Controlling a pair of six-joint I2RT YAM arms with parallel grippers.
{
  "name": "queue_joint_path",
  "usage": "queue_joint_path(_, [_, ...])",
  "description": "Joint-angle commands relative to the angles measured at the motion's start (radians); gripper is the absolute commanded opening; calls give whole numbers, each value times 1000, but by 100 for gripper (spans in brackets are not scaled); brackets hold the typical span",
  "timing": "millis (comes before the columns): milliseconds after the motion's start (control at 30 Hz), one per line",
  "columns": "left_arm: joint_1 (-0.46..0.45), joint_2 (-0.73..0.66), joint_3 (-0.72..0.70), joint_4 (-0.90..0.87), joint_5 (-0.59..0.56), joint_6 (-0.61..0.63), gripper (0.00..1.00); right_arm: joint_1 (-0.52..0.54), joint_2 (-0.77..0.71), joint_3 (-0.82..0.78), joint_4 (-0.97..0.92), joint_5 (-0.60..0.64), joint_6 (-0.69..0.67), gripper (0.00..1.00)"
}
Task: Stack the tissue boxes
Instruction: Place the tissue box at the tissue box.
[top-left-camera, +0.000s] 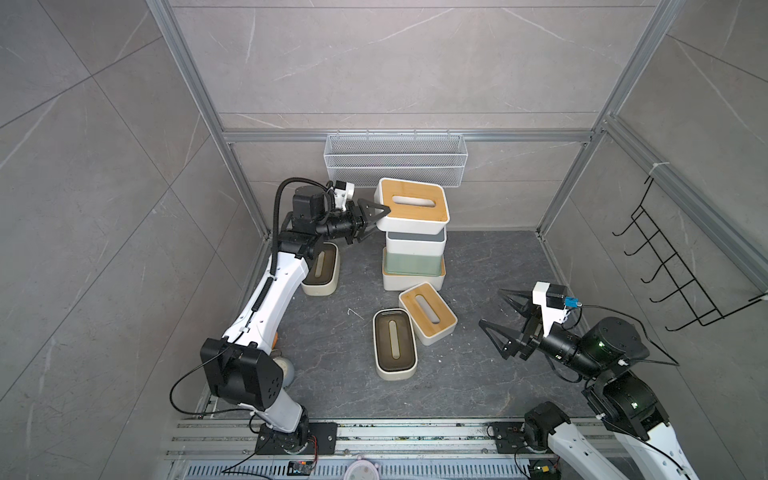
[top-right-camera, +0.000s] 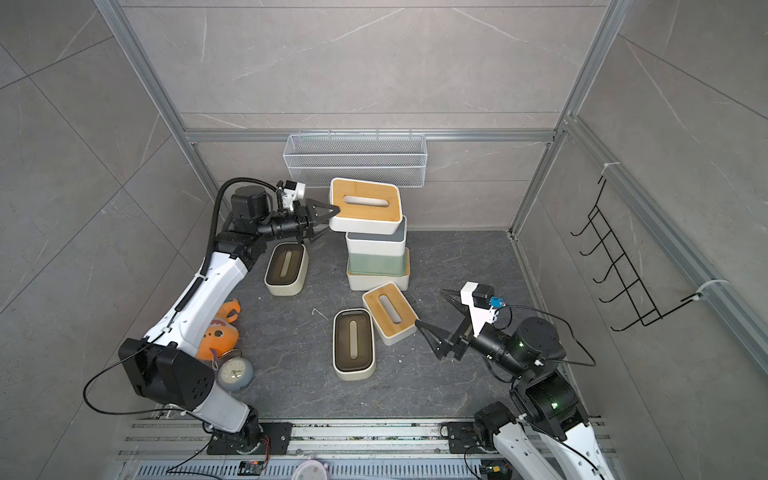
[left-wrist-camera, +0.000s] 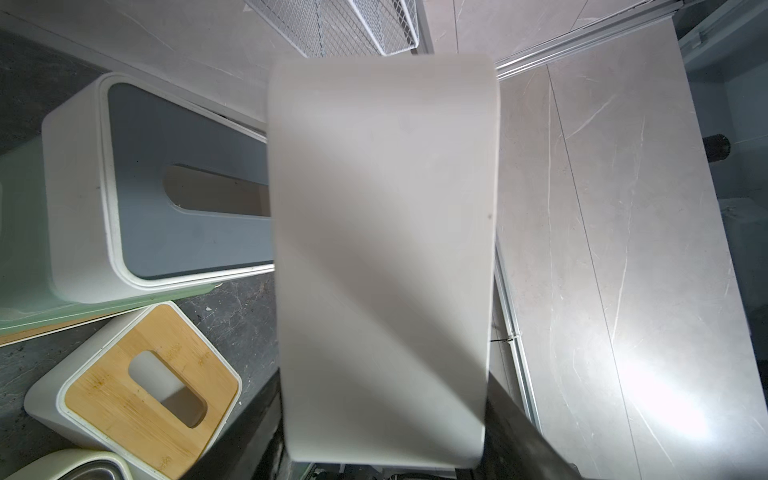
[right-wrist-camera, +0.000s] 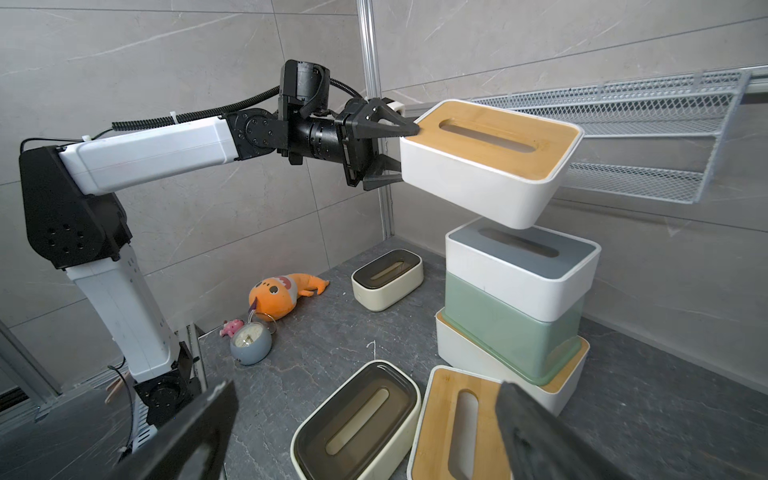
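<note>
Fingers of the left gripper (right-wrist-camera: 408, 153) pinch the short end of the held bamboo-lid box (right-wrist-camera: 478, 183), one on the lid, one underneath. It hangs tilted just over the grey-blue lid box (right-wrist-camera: 519, 270) topping the stack (top-left-camera: 411, 262), with the mesh basket (top-left-camera: 395, 160) on the wall behind. Near the loose bamboo-lid box (top-left-camera: 428, 313) on the floor, the right gripper (top-left-camera: 490, 306) gapes wide.

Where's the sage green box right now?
In both top views the sage green box sits mid-floor near the back wall, resting on a white bamboo-lidded box and under the grey-blue-lidded box.
</note>
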Motion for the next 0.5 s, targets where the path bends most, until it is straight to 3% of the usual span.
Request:
queue_joint_path(0, [8, 26, 67, 167, 115, -54, 27, 3, -12, -35, 50, 15, 2, 100])
queue_joint_path(167, [16, 69, 89, 142, 136, -31, 27, 4, -39, -38, 65, 91, 111, 100])
queue_joint_path(467, [42, 136, 117, 163, 184, -73, 26, 4, -102, -41, 30, 163, 146, 100])
